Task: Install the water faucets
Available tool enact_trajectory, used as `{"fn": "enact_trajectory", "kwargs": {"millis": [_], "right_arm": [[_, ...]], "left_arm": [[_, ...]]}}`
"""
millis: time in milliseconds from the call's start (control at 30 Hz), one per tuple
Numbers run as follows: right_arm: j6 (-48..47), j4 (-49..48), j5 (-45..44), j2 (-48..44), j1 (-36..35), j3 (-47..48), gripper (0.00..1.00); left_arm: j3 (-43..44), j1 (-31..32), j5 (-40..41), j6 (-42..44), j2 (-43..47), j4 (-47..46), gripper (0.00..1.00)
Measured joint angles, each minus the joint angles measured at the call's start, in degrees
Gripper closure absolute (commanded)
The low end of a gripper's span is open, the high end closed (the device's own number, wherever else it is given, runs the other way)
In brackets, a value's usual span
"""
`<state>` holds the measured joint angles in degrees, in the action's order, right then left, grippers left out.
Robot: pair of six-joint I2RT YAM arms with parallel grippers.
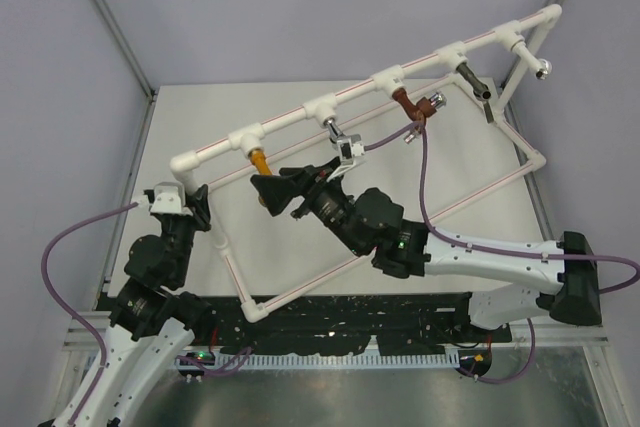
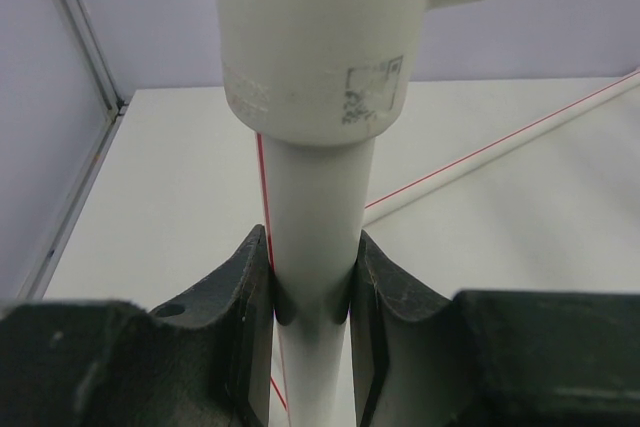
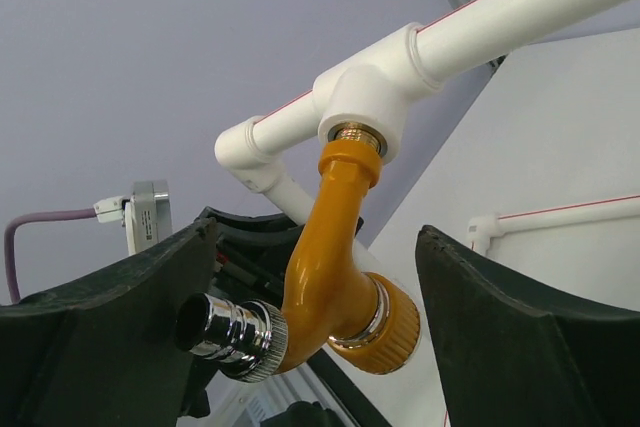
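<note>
The orange-yellow water faucet (image 3: 335, 267) hangs screwed into the leftmost white tee (image 3: 370, 97) of the pipe frame; it has a chrome spout and a ribbed orange end. It also shows in the top view (image 1: 260, 160). My right gripper (image 3: 310, 332) is open, with a finger on each side of the faucet and gaps to both; in the top view it (image 1: 272, 194) sits just below the faucet. My left gripper (image 2: 312, 292) is shut on the frame's white upright pipe (image 2: 315, 197) under the corner elbow, at the frame's left end (image 1: 202, 207).
The white pipe frame (image 1: 400, 232) spans the table. Along its top rail hang a silver tap (image 1: 343, 142), a reddish-brown tap (image 1: 415, 105), a dark grey tap (image 1: 475, 85) and a silver tap (image 1: 537, 65). Purple cables (image 1: 425, 177) loop over the frame.
</note>
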<state>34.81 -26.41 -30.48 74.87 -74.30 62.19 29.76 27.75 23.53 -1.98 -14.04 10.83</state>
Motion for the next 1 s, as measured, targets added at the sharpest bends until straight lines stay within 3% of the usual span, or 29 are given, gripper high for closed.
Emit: {"fn": "enact_trajectory", "kwargs": {"millis": [100,433,633,767,833,967,1000], "right_arm": [[-2.58,2.01,1.14,-1.55,1.07,-0.13,0.10],[-24.04,12.52,2.34,-6.62,-0.85,6.95,0.09],[-35.78,11.34,-8.55,-0.98,-8.68,10.62,0.13],[-40.74,9.88,-16.37,5.27,-9.73,10.69,0.17],[-42.34,9.46,-19.37,8.22,-9.66,10.73,0.25],[-43.25,7.74,-22.43,11.50,-9.46,10.78,0.58],[-41.97,7.39,-22.01,11.69,-9.46,10.80,0.71]], "left_arm": [[0.00,0.00,-0.11,0.00,0.04,0.07,1.00],[0.00,0.00,-0.04,0.00,0.04,0.09,1.00],[0.00,0.00,-0.02,0.00,0.04,0.07,1.00],[0.00,0.00,0.00,0.00,0.04,0.07,1.00],[0.00,0.00,0.00,0.00,0.04,0.07,1.00],[0.00,0.00,0.00,0.00,0.11,0.09,1.00],[0.00,0.00,-0.13,-0.02,0.11,0.09,1.00]]}}
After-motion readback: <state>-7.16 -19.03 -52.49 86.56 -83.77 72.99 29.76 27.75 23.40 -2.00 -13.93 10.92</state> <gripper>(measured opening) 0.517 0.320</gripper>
